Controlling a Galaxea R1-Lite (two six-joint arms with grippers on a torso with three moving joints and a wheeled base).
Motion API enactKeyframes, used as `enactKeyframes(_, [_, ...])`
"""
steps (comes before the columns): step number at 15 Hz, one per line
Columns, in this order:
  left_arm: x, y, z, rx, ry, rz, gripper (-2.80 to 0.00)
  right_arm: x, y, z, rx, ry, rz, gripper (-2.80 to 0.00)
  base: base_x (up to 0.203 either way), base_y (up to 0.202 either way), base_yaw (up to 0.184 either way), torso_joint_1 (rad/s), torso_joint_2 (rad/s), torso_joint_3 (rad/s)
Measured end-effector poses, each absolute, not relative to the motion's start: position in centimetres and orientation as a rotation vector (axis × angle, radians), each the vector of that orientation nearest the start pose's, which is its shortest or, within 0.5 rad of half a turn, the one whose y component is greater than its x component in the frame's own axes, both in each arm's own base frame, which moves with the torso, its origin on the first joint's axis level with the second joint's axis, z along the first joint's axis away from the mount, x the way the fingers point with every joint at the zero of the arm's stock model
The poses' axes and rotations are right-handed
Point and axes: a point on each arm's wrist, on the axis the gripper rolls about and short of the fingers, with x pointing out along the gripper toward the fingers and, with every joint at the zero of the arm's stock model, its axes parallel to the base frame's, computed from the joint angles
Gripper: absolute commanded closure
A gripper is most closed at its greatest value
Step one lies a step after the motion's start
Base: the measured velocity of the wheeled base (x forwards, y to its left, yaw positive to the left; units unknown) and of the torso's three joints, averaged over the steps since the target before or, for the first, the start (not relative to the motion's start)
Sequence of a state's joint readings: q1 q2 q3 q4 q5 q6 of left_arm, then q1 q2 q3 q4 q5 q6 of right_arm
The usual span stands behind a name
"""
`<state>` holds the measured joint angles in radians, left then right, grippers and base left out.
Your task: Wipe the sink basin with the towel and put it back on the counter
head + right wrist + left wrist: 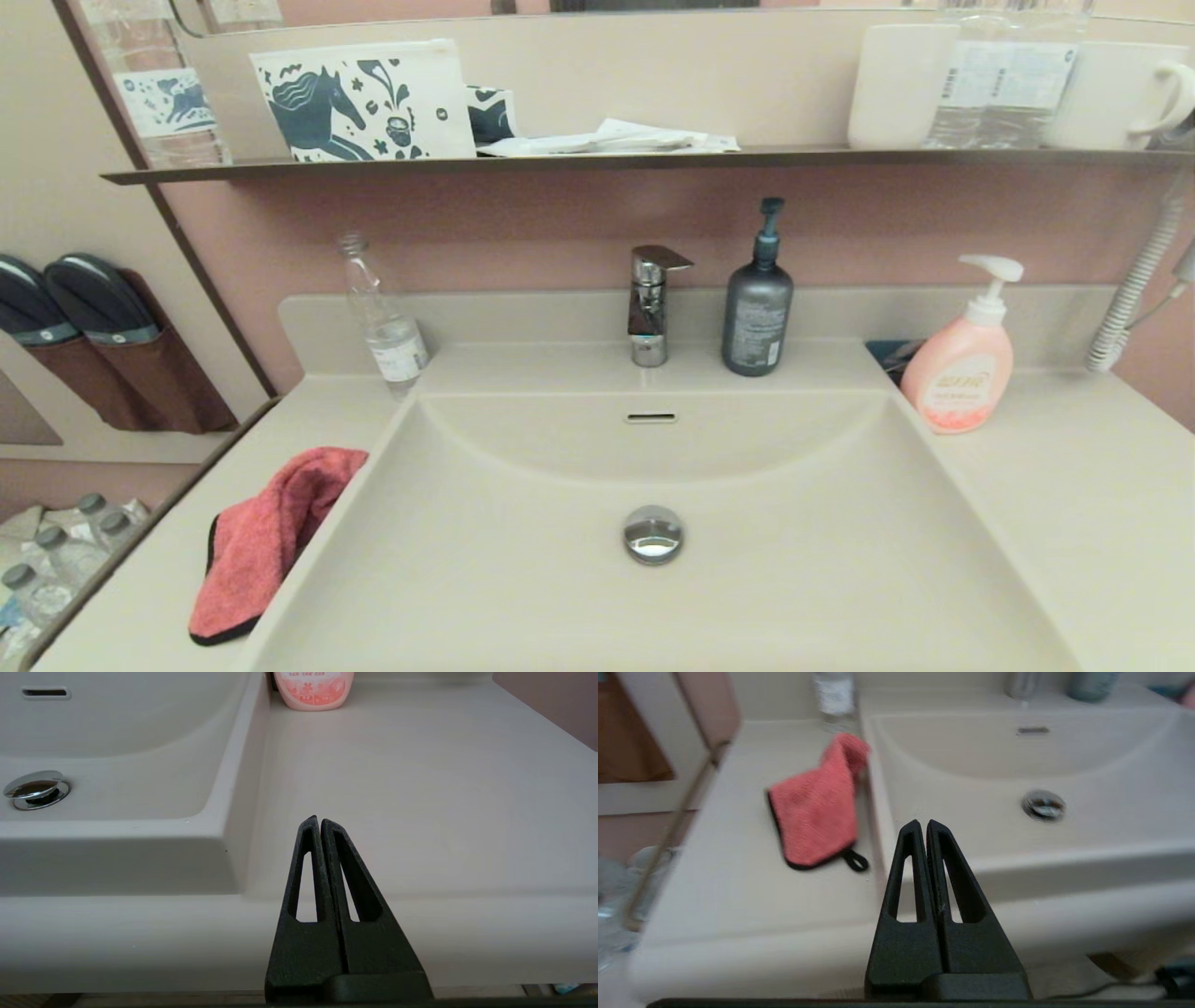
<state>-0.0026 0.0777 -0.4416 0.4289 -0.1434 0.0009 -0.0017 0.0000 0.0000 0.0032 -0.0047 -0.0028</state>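
The coral-pink towel (266, 541) with black trim lies folded on the counter (149, 597) left of the sink basin (523, 579), one corner lapping over the basin's left rim. In the left wrist view the towel (815, 805) lies ahead and to the side of my left gripper (924, 822), which is shut and empty, held off the front edge of the vanity. My right gripper (318, 819) is also shut and empty, in front of the bare right counter (420, 788). The chrome drain plug (653, 534) sits mid-basin. Neither gripper shows in the head view.
A chrome faucet (651, 303), a dark pump bottle (757, 308) and a clear water bottle (385, 322) stand behind the basin. A pink soap dispenser (963, 359) stands at the back right. A shelf (597, 161) with cups and a pouch runs above.
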Motion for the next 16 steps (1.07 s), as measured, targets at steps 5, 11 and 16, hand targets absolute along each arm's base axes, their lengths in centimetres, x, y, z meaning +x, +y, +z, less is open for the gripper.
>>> enactKeyframes(5, [-4.5, -0.2, 11.9, 0.03, -0.026, -0.083, 0.0, -2.3, 0.0, 7.5, -0.003, 0.003, -0.006, 0.0, 0.0, 0.0, 0.0, 0.0, 0.0, 0.0])
enactKeyframes(11, [-3.5, -0.1, 9.9, 0.037, 0.0, -0.033, 0.0, -2.3, 0.0, 7.5, -0.003, 0.003, -0.006, 0.0, 0.0, 0.0, 0.0, 0.0, 0.0, 0.0])
enactKeyframes(16, [-2.6, -0.1, 8.1, 0.039, 0.011, -0.035, 0.0, -2.3, 0.0, 7.5, -0.003, 0.003, -0.006, 0.0, 0.0, 0.0, 0.0, 0.0, 0.0, 0.0])
